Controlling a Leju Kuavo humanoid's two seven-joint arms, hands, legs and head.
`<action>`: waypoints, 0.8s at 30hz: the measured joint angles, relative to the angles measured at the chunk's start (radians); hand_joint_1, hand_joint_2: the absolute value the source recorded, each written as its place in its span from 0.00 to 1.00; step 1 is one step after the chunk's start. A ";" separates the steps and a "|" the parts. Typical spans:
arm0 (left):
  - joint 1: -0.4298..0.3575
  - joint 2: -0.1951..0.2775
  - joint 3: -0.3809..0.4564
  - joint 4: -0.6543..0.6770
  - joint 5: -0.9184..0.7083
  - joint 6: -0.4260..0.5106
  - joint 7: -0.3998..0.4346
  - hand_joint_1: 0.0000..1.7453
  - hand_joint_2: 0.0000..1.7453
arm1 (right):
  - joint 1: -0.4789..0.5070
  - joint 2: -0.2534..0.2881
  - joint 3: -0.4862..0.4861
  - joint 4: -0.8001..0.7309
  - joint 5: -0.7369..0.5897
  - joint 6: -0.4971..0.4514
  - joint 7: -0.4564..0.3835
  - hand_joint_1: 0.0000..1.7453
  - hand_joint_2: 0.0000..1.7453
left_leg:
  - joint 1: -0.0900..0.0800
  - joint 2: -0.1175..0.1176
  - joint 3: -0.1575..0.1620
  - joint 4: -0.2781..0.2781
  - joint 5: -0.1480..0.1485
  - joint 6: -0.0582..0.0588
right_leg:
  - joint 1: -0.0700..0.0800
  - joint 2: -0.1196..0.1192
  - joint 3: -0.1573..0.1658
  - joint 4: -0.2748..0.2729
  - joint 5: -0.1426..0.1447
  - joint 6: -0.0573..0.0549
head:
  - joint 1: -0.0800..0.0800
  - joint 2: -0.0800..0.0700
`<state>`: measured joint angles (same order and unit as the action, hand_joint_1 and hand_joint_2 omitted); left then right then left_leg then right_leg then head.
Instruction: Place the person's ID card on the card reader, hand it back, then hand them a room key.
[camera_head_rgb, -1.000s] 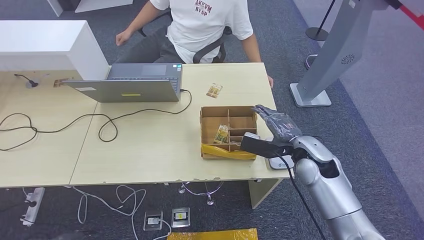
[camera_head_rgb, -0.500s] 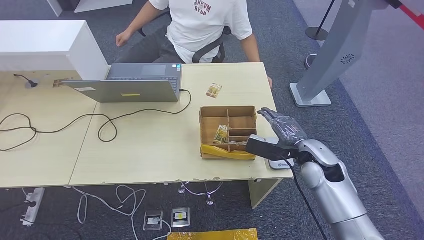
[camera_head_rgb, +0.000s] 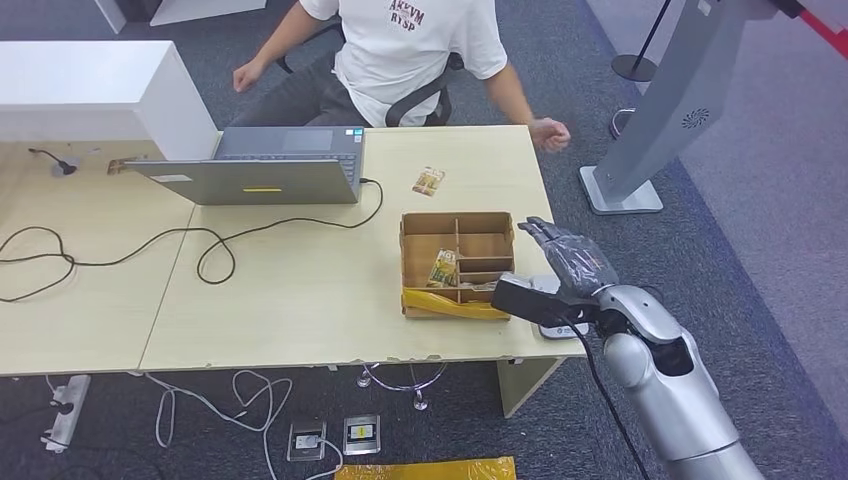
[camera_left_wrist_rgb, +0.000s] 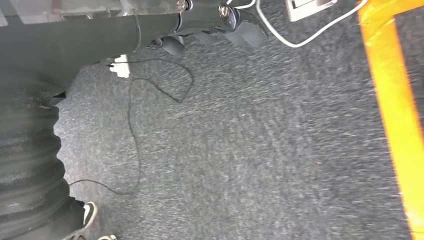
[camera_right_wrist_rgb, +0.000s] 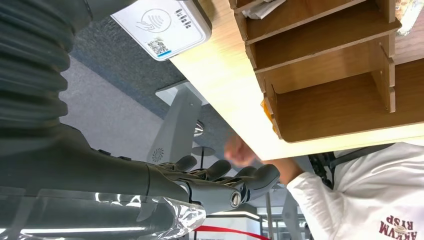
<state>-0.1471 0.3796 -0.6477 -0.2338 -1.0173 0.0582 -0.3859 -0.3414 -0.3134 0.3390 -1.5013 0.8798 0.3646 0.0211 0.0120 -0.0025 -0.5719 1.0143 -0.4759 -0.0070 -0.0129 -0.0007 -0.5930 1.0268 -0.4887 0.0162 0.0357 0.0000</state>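
My right hand (camera_head_rgb: 566, 260) hovers flat over the desk's right end, fingers stretched out and nothing in them; the fingers (camera_right_wrist_rgb: 225, 177) are straight in the right wrist view too. Just below the wrist lies the white card reader (camera_head_rgb: 556, 327), partly hidden, its top face (camera_right_wrist_rgb: 161, 21) bare. A small yellowish patterned card (camera_head_rgb: 428, 181) lies on the desk near the person. A similar card (camera_head_rgb: 443, 268) stands in the cardboard divider box (camera_head_rgb: 457, 222). The person's hand (camera_head_rgb: 550, 133) is raised as a fist (camera_right_wrist_rgb: 239, 150) beyond the desk corner. My left arm hangs, its ribbed cover (camera_left_wrist_rgb: 25, 165) and dark hand showing.
An open laptop (camera_head_rgb: 260, 170) with a black cable (camera_head_rgb: 215, 250) sits at the desk's back left, beside a white counter block (camera_head_rgb: 100, 90). The seated person (camera_head_rgb: 415, 50) faces me across the desk. A grey stand (camera_head_rgb: 660, 110) rises to the right.
My right hand drifted slightly toward the near right edge, above the reader. The person's hand lifted from beside the desk's right edge and now hangs raised in the air.
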 joint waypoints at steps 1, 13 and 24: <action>-0.002 -0.013 -0.001 0.000 -0.002 -0.003 0.009 0.00 1.00 | 0.003 0.000 0.000 -0.003 0.000 -0.002 0.001 0.00 1.00 | 0.000 0.000 0.000 0.000 0.000 0.000 | 0.000 0.000 0.000 0.000 0.000 0.000 | 0.000 0.000; 0.004 -0.120 -0.015 0.001 -0.009 0.002 0.058 0.00 1.00 | 0.012 0.010 0.011 -0.011 0.000 -0.018 -0.007 0.00 1.00 | 0.000 0.000 -0.001 0.000 0.000 0.000 | 0.000 0.000 0.000 0.000 0.000 0.000 | 0.000 0.000; 0.015 -0.153 -0.017 0.004 -0.009 0.002 0.061 0.00 1.00 | 0.001 0.060 0.057 0.030 0.000 -0.065 -0.046 0.00 1.00 | 0.001 -0.002 -0.002 0.000 0.000 0.000 | 0.000 -0.003 0.000 0.001 0.000 0.000 | 0.000 0.000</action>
<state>-0.1326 0.2265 -0.6646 -0.2296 -1.0262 0.0597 -0.3251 -0.3403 -0.2535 0.3960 -1.4712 0.8796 0.3000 -0.0250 0.0127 -0.0045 -0.5736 1.0142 -0.4759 -0.0069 -0.0124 -0.0039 -0.5929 1.0274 -0.4889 0.0160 0.0356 0.0000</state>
